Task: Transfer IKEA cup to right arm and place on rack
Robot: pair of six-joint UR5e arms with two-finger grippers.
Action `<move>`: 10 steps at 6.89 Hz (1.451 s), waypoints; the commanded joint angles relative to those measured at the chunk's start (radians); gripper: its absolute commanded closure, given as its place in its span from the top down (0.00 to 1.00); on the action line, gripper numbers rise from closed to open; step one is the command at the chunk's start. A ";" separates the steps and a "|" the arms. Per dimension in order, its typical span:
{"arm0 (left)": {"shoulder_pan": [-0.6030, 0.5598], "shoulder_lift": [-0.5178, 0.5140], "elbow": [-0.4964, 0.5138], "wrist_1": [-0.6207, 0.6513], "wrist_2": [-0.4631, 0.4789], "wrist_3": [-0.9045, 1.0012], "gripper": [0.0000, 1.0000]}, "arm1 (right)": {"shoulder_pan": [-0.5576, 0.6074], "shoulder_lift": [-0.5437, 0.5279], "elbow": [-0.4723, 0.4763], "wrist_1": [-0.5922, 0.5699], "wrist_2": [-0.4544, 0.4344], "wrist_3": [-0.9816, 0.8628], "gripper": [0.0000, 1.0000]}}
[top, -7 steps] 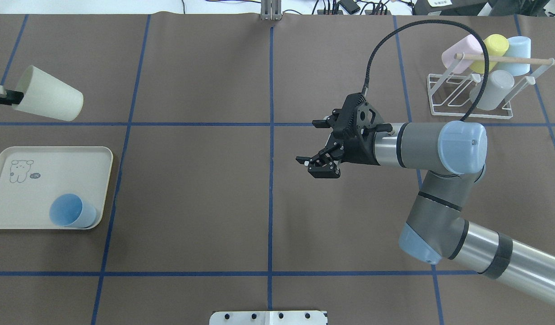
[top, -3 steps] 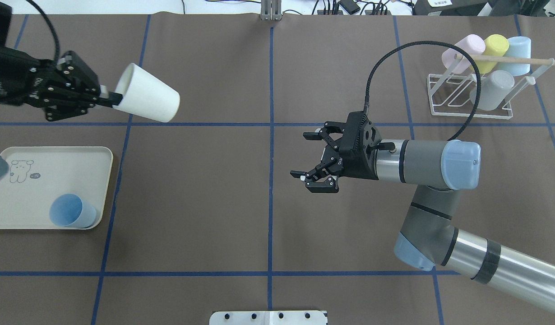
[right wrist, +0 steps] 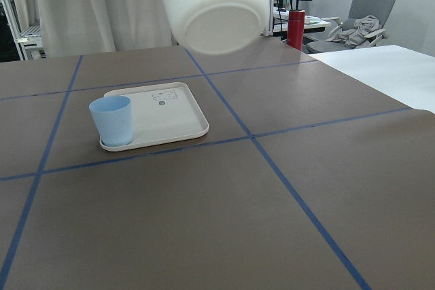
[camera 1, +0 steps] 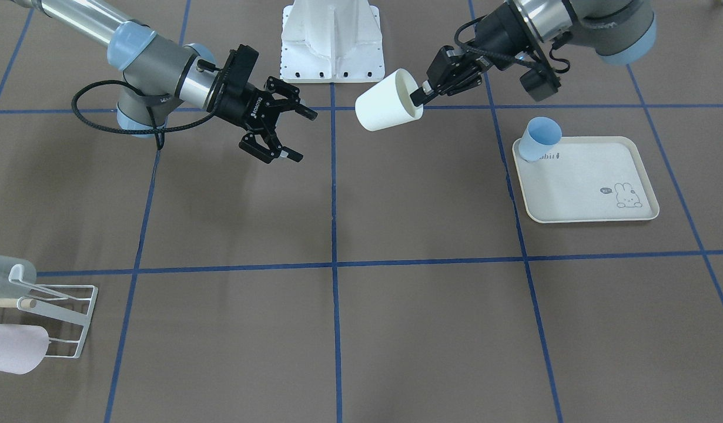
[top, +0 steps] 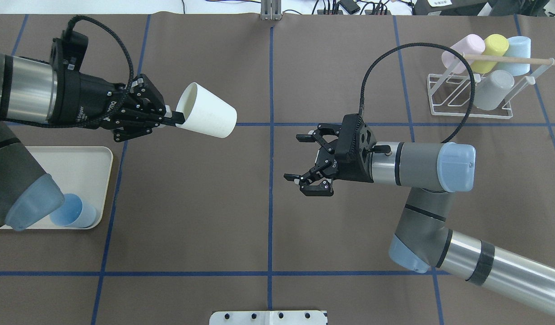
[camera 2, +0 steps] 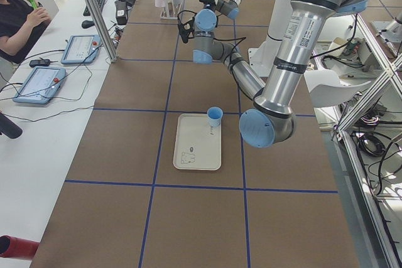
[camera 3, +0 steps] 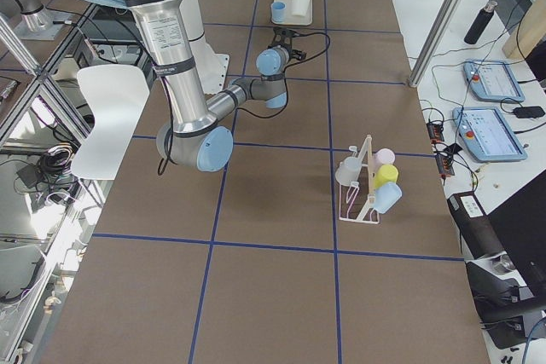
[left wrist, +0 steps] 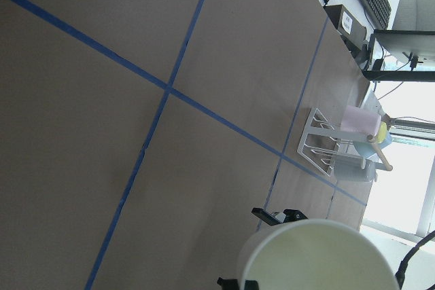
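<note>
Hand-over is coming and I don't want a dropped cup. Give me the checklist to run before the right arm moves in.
1. Grip: left tool shut on the rim of the white cup: ok.
2. Receiver: right tool open wide: ok.
3. Facing: the cup's base points toward the right tool: ok.
4. Reach: cup between the right tool's fingers: not ok, a clear gap separates them.
5. Firmness of the rim pinch: cannot tell.
6. Drop-off: bare prongs on the rack: ok, its front left side holds no cup.
</note>
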 commanded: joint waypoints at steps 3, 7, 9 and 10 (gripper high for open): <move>0.140 -0.075 0.072 -0.001 0.081 0.001 0.00 | -0.006 0.010 -0.002 0.019 -0.001 0.000 0.98; 0.163 -0.118 0.130 -0.001 0.101 0.004 0.00 | -0.020 0.022 0.001 0.021 -0.001 0.002 0.98; 0.172 -0.118 0.132 -0.001 0.115 0.007 0.00 | -0.020 0.022 0.004 0.021 0.000 0.002 0.90; 0.174 -0.118 0.132 -0.001 0.115 0.007 0.00 | -0.020 0.021 0.007 0.021 0.000 0.002 0.79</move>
